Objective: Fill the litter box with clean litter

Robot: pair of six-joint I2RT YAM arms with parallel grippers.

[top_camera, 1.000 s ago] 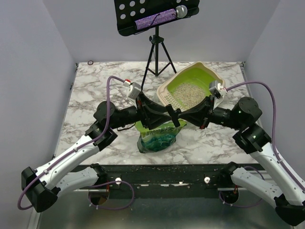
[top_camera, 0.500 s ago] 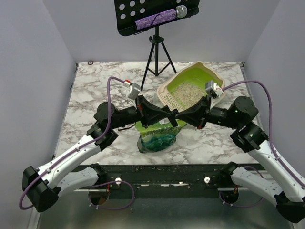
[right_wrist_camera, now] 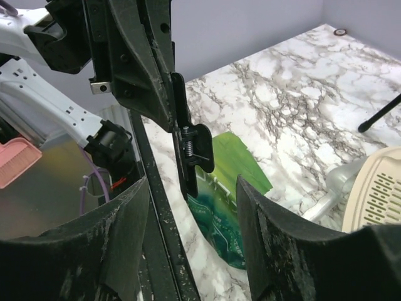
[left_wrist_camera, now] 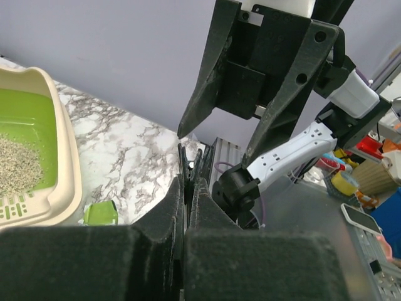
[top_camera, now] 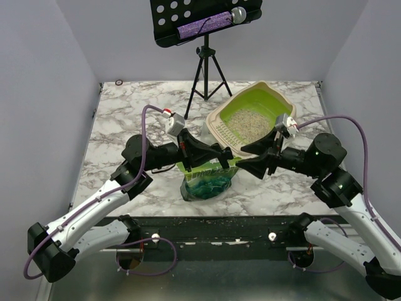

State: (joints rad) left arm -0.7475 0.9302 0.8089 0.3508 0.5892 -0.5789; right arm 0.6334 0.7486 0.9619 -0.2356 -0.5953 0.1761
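Note:
The beige litter box (top_camera: 220,116) with its lime-green inside stands at the back right of the marble table, and clean litter (top_camera: 247,120) covers part of its floor. A glossy green bag (top_camera: 208,182) stands in front of it. My left gripper (top_camera: 229,158) is shut on a small black clip above the bag; in the left wrist view its pads (left_wrist_camera: 207,207) press together, with the litter box (left_wrist_camera: 66,163) to the left. My right gripper (top_camera: 245,158) faces it from the right, open and holding nothing. The right wrist view shows the right gripper (right_wrist_camera: 191,182) standing wide, the bag (right_wrist_camera: 235,169) beyond.
A black tripod (top_camera: 204,75) holding a perforated stand stands behind the litter box. A small ring (top_camera: 119,82) lies at the back left corner. Spilled granules dot the black rail (top_camera: 219,222) at the table's near edge. The two grippers are almost tip to tip.
My left gripper has shut on the black clip. My right gripper, shut before, has opened, let go and drawn back a little to the right.

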